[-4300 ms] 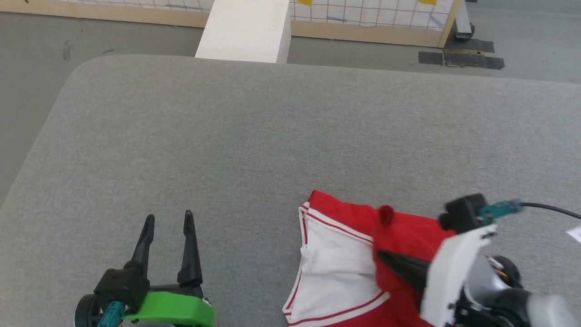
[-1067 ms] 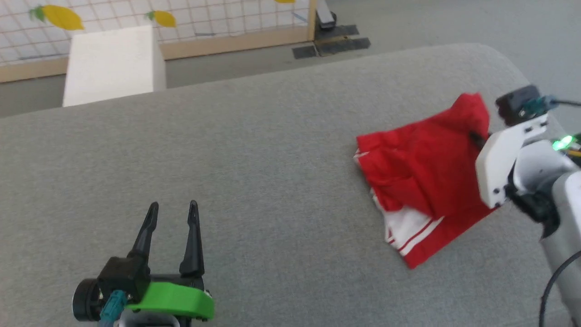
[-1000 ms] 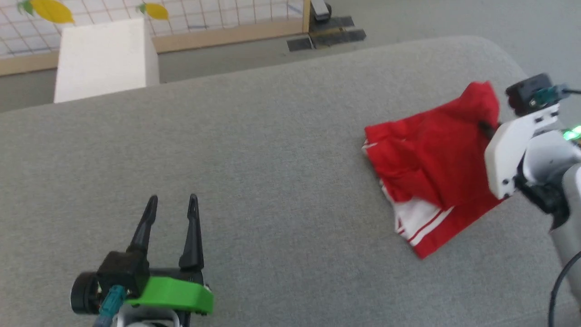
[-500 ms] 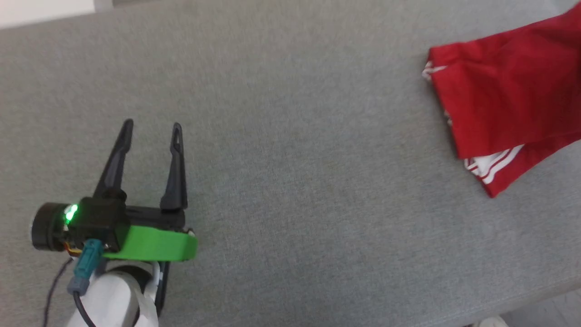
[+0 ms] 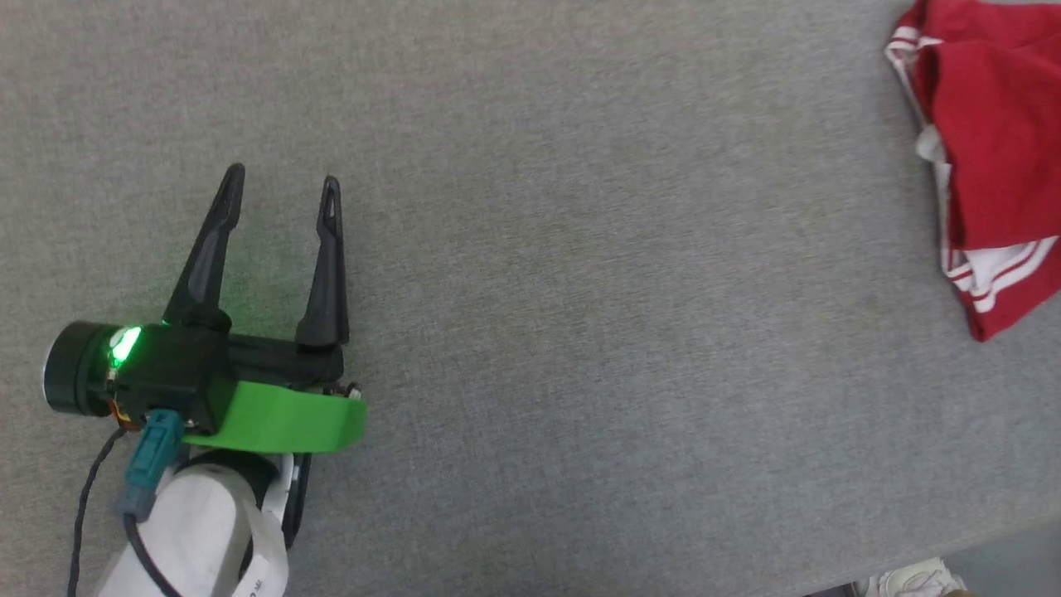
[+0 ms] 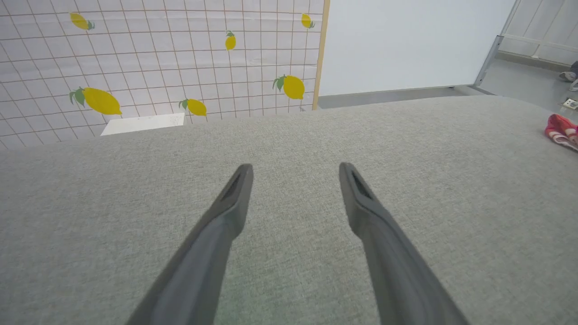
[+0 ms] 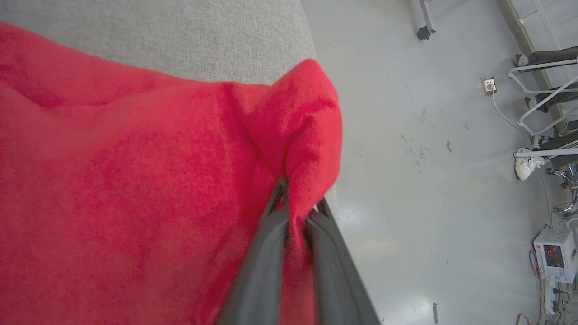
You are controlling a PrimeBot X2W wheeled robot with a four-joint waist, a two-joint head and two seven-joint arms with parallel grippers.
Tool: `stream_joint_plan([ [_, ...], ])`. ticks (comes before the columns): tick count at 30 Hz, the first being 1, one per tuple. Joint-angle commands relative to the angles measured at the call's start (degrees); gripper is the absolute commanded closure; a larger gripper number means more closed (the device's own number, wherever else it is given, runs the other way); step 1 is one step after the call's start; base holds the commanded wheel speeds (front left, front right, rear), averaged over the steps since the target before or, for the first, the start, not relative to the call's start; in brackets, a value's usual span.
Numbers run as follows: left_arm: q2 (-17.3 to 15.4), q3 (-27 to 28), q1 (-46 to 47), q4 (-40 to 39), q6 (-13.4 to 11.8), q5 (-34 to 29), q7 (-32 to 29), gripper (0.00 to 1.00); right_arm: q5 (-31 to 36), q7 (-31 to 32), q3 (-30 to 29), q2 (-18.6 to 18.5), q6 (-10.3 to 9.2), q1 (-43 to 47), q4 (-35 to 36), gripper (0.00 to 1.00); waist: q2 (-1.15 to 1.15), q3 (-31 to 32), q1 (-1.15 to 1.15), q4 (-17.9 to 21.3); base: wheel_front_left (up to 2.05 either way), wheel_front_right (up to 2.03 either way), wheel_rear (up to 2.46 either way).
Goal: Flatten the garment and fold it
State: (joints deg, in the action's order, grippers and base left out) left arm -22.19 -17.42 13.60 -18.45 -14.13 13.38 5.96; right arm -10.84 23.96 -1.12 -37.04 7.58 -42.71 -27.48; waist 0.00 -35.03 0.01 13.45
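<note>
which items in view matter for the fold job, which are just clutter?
Job: garment; right gripper, shut on its red cloth; left gripper, open and empty; grey table top.
Clutter: white block; lemon-print panel; box with red display on the floor.

Red garment point(image 5: 990, 124), white striped trim

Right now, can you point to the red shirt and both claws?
garment point(image 5: 1003, 133): head view, red body fabric.
left gripper point(image 5: 283, 176): head view, gap between fingertips.
right gripper point(image 7: 301, 192): right wrist view, tips pinching garment.

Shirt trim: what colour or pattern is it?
White with red stripes on the red shirt; the head view shows the trim best.
</note>
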Motion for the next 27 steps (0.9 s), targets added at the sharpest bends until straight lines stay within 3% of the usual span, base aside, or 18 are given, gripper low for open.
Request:
stream_joint_plan([
  [1,0.00,0.25,1.36,-0.58,0.32,0.71,0.83,0.00,0.95,-0.60,-0.50,0.33,-0.09,-1.36,-0.68,1.00,0.00,-1.20,-0.01,-0.83,0.00,0.00,0.00],
  [2,0.16,0.25,1.52,-0.85,0.60,1.17,1.28,0.00,1.54,-0.90,-0.86,0.51,-0.09,-1.59,-1.12,0.81,0.00,-1.28,-0.01,-0.91,0.00,0.00,0.00],
  [3,0.24,0.40,1.59,-0.98,0.61,1.37,1.65,0.00,2.00,-1.18,-1.30,0.70,-0.09,-1.82,-1.46,0.49,0.00,-1.29,-0.01,-0.99,0.00,0.00,0.00],
  [4,0.27,0.61,1.68,-1.09,0.54,1.43,2.16,0.00,2.67,-1.41,-1.54,0.90,-0.09,-2.03,-1.85,0.00,0.00,-1.20,-0.01,-1.09,0.00,0.00,0.00],
  [17,2.45,0.53,-1.24,3.29,0.39,4.36,5.68,0.00,6.23,-3.84,-3.08,2.79,-0.09,-1.40,-2.09,0.00,0.00,7.72,-0.01,-3.12,0.00,0.00,0.00],
  [27,4.16,0.46,-8.55,7.82,1.27,8.16,7.77,0.00,1.19,-8.67,-5.11,14.86,-0.09,9.07,7.94,0.00,0.00,21.09,-0.01,-5.71,0.00,0.00,0.00],
])
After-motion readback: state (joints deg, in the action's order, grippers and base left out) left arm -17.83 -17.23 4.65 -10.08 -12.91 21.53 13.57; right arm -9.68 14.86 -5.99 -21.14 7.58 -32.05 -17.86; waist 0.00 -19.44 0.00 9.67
